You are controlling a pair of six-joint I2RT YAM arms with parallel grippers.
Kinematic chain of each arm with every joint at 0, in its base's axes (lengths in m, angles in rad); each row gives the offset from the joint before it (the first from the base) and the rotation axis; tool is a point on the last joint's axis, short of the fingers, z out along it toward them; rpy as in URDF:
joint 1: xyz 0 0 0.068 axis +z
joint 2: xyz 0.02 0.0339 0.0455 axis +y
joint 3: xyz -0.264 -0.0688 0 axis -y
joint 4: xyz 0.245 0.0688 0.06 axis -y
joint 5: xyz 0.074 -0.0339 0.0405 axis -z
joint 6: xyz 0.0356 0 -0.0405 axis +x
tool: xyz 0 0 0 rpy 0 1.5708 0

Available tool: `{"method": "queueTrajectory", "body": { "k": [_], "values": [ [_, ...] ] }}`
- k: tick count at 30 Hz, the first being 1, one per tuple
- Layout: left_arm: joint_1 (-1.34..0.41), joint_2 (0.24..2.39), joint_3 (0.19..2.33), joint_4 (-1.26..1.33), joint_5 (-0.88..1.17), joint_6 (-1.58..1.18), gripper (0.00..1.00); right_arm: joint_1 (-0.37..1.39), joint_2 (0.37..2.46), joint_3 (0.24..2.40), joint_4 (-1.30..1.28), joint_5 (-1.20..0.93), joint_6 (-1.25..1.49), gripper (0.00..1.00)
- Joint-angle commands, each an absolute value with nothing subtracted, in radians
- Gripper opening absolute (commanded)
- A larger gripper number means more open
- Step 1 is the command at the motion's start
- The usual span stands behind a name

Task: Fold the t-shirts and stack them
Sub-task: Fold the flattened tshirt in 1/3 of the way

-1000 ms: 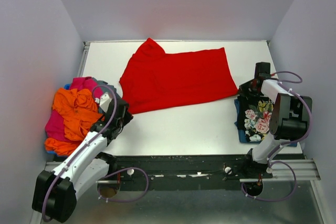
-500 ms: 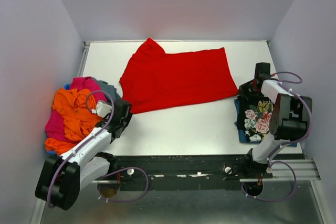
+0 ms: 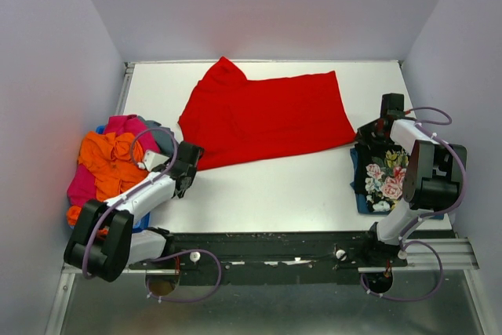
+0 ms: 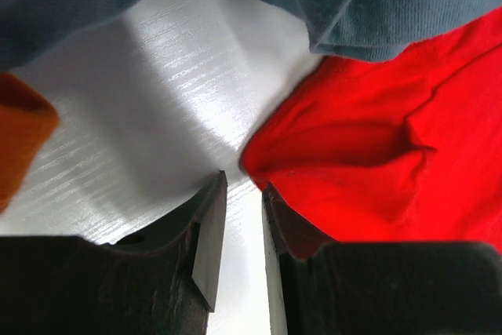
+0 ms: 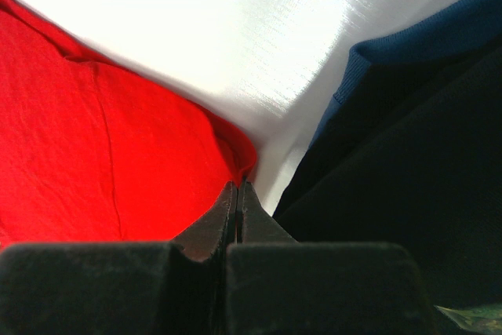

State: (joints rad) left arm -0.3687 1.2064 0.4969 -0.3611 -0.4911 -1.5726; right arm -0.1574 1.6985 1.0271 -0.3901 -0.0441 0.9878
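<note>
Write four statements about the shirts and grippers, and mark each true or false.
The red t-shirt lies spread on the table. True.
The floral t-shirt sits at the table's right side. True.
The left gripper grips the floral t-shirt. False: its jaws stand apart, empty, beside the red t-shirt's corner.
The right gripper is wide open. False: it is shut, at the red t-shirt's other corner.

Plain red t-shirt (image 3: pixel 267 115) at both jaws' tips; orange tee (image 3: pixel 114 164), magenta tee (image 3: pixel 121 125) and teal-grey tee (image 4: pixel 376 13) beside the left jaws; black tee (image 3: pixel 383 178) with pink-and-white flowers, over a blue tee (image 5: pixel 423 37).
</note>
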Motion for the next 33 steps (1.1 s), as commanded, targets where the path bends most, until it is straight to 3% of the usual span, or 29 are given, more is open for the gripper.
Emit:
{"method": "queueTrajectory", "body": {
  "k": [1,6,12,14,17,21,33],
  "values": [
    [-0.373,1.261,0.541,-0.396,-0.528,-1.609,0.36,-0.164,1.678,1.014,-0.387,-0.049,0.997,0.01],
    [-0.373,1.328,0.555,-0.347,-0.526,-1.586,0.41,-0.164,1.675,1.014,-0.388,-0.049,0.997,0.01],
    [-0.371,1.350,0.557,-0.345,-0.543,-1.595,0.36,-0.164,1.677,1.015,-0.388,-0.048,0.997,0.01],
    [-0.365,1.374,0.543,-0.312,-0.531,-1.597,0.27,-0.164,1.677,1.015,-0.387,-0.048,0.997,0.01],
    [-0.353,1.384,0.551,-0.298,-0.525,-1.605,0.01,-0.164,1.677,1.016,-0.387,-0.052,0.996,0.01],
    [-0.325,1.353,0.503,-0.210,-0.489,-1.572,0.00,-0.164,1.667,1.014,-0.387,-0.054,0.996,0.01],
    [-0.330,1.056,0.578,-0.466,-0.594,-1.454,0.00,-0.164,1.513,0.977,-0.437,-0.086,0.989,0.01]
  ]
}}
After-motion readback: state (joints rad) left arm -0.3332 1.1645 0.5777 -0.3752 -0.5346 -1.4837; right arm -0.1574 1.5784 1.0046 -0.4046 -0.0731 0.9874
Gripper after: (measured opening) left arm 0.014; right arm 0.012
